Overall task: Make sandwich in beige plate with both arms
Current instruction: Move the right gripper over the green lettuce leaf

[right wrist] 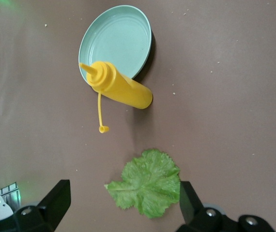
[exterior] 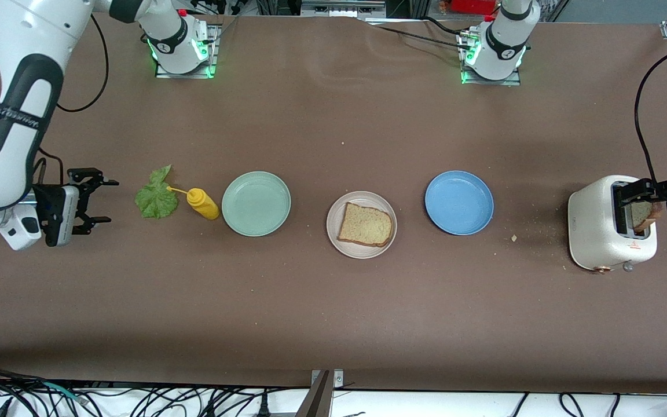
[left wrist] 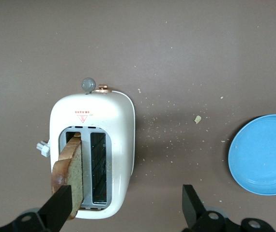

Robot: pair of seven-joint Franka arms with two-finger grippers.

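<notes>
Beige plate (exterior: 361, 224), mid-table between the mint-green plate (exterior: 256, 203) and blue plate (exterior: 459, 202), bearing one bread slice (exterior: 365, 225). Second bread slice (left wrist: 70, 170) upright in a toaster (exterior: 600, 231) slot at the left arm's end; left gripper (left wrist: 127, 205) over it, fingers apart. Lettuce leaf (exterior: 157, 197) beside the mustard bottle (exterior: 202, 203) toward the right arm's end; right gripper (exterior: 102, 200) just beside the leaf, fingers apart, empty.

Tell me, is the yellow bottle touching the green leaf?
Apart. The right wrist view shows bare brown table between the yellow mustard bottle and the lettuce leaf; only the bottle's dangling cap strap reaches toward the leaf, and it stops short.
</notes>
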